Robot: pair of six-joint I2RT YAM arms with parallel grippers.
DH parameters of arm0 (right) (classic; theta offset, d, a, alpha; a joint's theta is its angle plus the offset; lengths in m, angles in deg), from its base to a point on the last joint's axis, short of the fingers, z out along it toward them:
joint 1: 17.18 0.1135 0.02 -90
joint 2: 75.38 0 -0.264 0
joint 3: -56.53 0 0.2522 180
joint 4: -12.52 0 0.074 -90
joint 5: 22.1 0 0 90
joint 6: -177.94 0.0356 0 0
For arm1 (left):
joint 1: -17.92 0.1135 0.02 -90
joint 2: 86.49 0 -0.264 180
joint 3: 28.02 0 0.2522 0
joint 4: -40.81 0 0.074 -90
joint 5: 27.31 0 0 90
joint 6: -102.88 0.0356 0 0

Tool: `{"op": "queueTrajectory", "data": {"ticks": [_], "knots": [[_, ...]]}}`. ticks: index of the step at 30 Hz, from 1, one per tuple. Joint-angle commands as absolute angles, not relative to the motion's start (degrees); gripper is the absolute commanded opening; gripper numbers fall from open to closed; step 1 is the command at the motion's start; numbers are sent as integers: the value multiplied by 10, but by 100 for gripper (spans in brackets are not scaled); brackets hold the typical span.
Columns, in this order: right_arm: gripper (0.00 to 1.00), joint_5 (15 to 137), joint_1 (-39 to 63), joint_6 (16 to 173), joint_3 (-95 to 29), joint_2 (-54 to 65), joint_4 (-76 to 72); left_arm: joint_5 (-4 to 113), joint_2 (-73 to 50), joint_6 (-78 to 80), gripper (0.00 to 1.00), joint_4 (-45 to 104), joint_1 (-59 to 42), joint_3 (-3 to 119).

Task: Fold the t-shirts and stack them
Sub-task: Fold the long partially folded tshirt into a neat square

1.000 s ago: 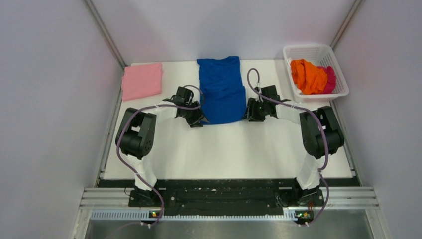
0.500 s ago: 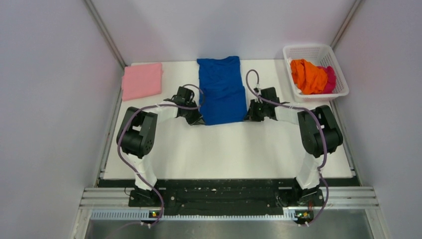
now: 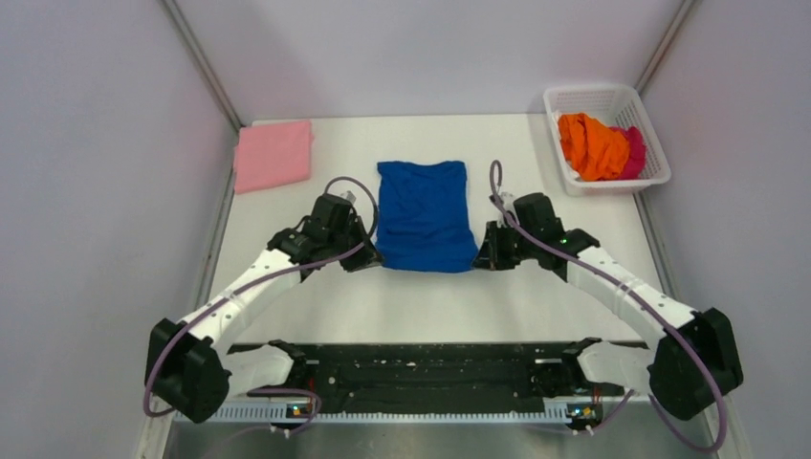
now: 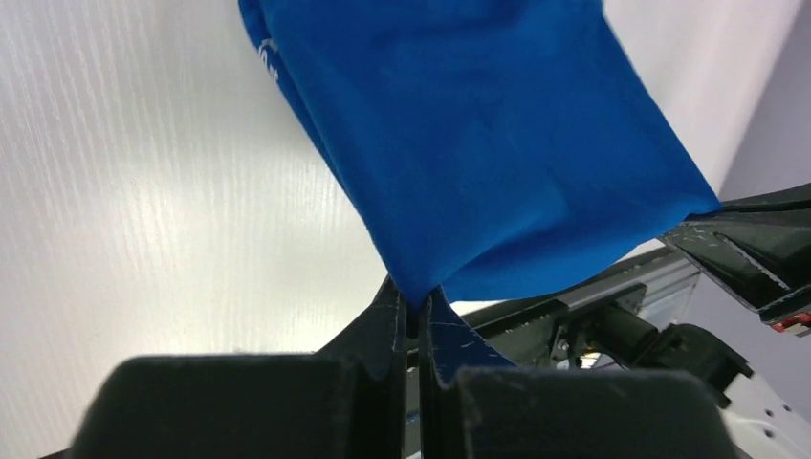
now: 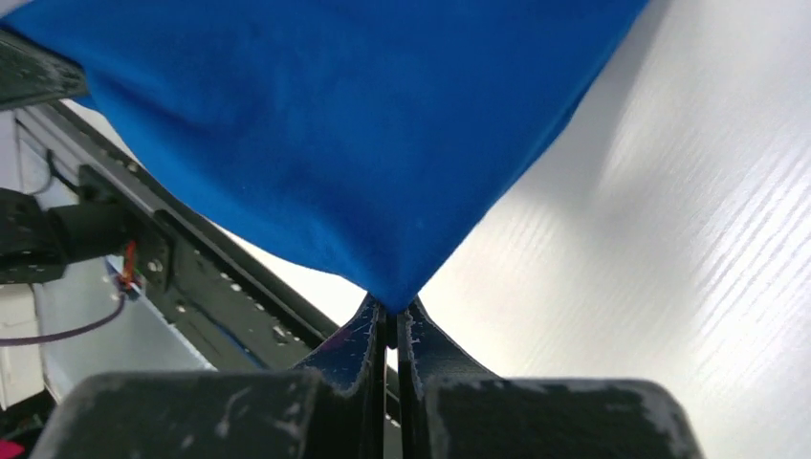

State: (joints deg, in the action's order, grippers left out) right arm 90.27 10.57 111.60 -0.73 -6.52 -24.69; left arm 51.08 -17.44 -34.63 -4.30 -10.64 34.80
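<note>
The royal blue t-shirt (image 3: 424, 214) hangs stretched between my two grippers above the table's middle. My left gripper (image 3: 368, 260) is shut on its near left corner; the left wrist view shows the cloth (image 4: 478, 143) pinched between the fingertips (image 4: 417, 308), with a bit of white print at its edge. My right gripper (image 3: 484, 260) is shut on its near right corner, and the right wrist view shows the cloth (image 5: 354, 134) pinched at the tips (image 5: 390, 311). A folded pink t-shirt (image 3: 273, 154) lies at the far left. Orange (image 3: 591, 145) and magenta (image 3: 634, 151) t-shirts sit crumpled in the basket.
The white mesh basket (image 3: 601, 98) stands at the far right corner. The white table (image 3: 430, 306) is walled by grey panels on the left, right and back. A black rail (image 3: 430, 363) runs along the near edge.
Both grippers have pulled toward the near edge with the blue shirt's near corners, lifting them. The shirt has slid away from the far edge and now looks shorter.
</note>
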Motion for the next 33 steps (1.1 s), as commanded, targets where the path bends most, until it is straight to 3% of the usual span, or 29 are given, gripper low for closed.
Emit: {"op": "queueTrajectory", "data": {"ticks": [1,7,14,22,28,29,30,33], "knots": [[0,902,97,1114,-98,-89,-289,533,-200,-348,0,-67,-102,394],[0,976,14,1129,-211,7,-227,568,-113,-312,0,-2,-63,514],[0,1037,-37,1169,-343,176,-101,524,80,-283,0,36,16,695],[0,1055,-78,1183,-505,404,-94,495,289,-272,0,19,66,885],[0,1003,-96,1181,-670,567,-119,477,464,-284,3,10,79,1067],[4,993,-97,1180,-701,596,-122,471,492,-290,6,9,80,1095],[16,992,-99,1177,-743,625,-133,463,509,-294,10,12,80,1117],[24,1001,-101,1160,-882,719,-208,448,534,-305,18,18,82,1140]]}}
